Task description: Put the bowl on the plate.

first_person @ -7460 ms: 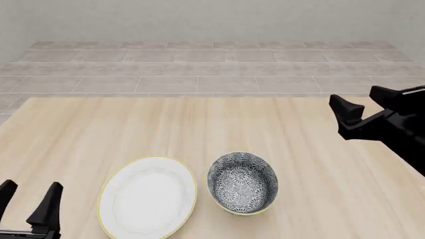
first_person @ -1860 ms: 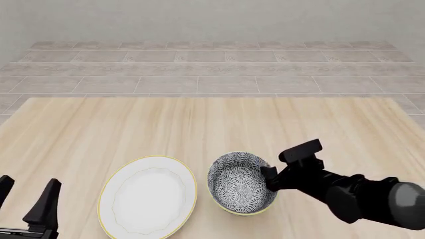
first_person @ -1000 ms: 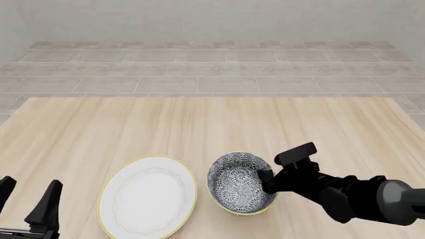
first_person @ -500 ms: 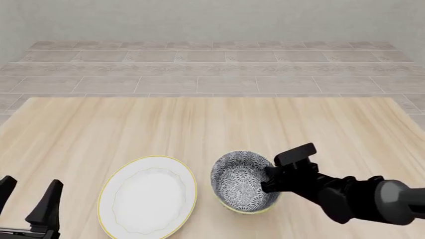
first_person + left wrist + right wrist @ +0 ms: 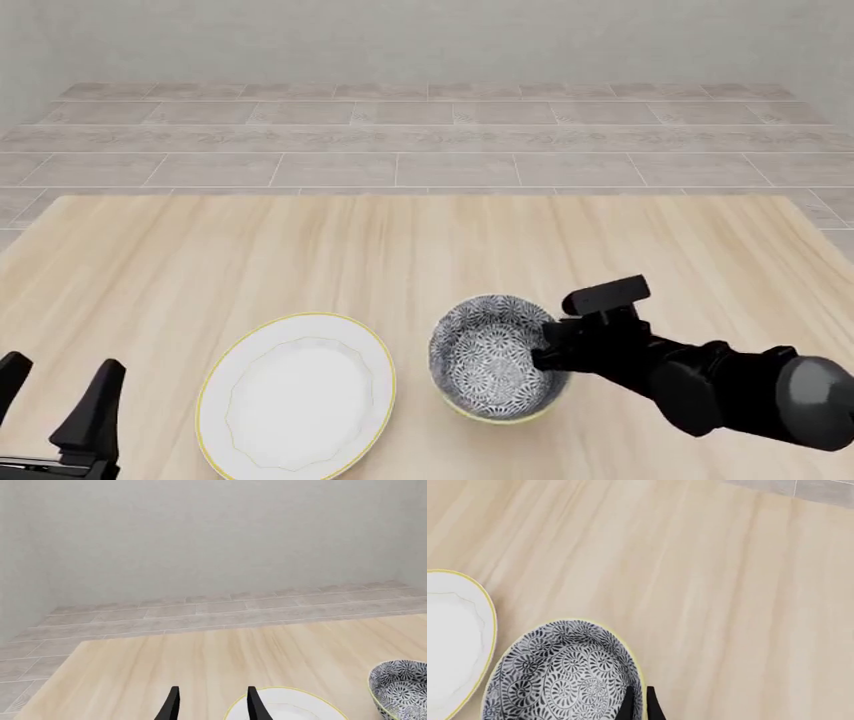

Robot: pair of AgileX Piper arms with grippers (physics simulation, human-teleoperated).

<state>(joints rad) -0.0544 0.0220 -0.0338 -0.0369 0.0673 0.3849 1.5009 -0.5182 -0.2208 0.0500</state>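
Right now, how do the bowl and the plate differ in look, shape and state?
The bowl is deep and covered in a dark grey and white floral pattern; the plate is flat and plain white. The bowl is narrower, the plate wider. The right pincer is closed on the bowl's rim, while the plate lies untouched on the table beside it. Both are round with a yellowish rim.
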